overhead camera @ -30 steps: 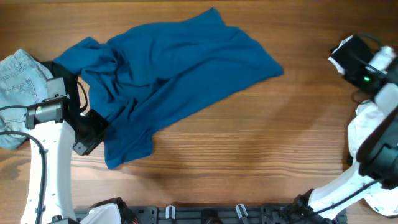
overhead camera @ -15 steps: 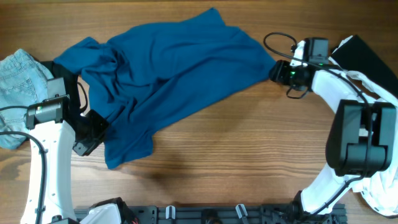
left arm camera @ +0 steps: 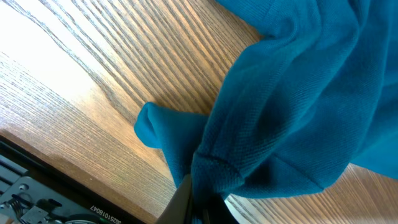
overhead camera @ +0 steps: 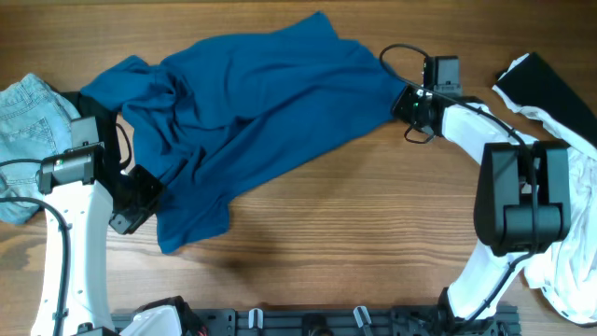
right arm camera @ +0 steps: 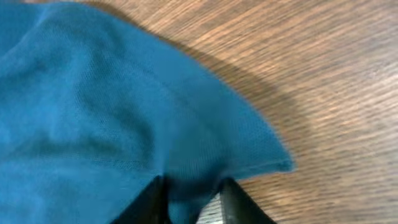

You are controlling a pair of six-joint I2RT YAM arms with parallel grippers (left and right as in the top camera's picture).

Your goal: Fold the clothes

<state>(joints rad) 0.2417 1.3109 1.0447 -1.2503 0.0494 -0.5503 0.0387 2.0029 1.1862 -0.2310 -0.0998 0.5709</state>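
Observation:
A blue shirt (overhead camera: 252, 112) lies crumpled across the middle of the wooden table. My left gripper (overhead camera: 140, 191) is shut on the shirt's lower left edge. In the left wrist view the blue cloth (left arm camera: 292, 106) bunches into the closed jaws (left arm camera: 200, 202). My right gripper (overhead camera: 407, 103) is at the shirt's right corner. In the right wrist view its fingers (right arm camera: 193, 202) are apart, with the corner of the blue cloth (right arm camera: 112, 106) lying between them.
Light denim jeans (overhead camera: 26, 112) lie at the far left edge behind my left arm. A black garment (overhead camera: 550, 89) and a white garment (overhead camera: 560, 196) lie at the far right. Bare wood (overhead camera: 373, 233) shows in front of the shirt.
My right arm has swung in from the far right to the shirt's right corner, and its fingers now straddle the cloth. The left arm and the shirt have not moved.

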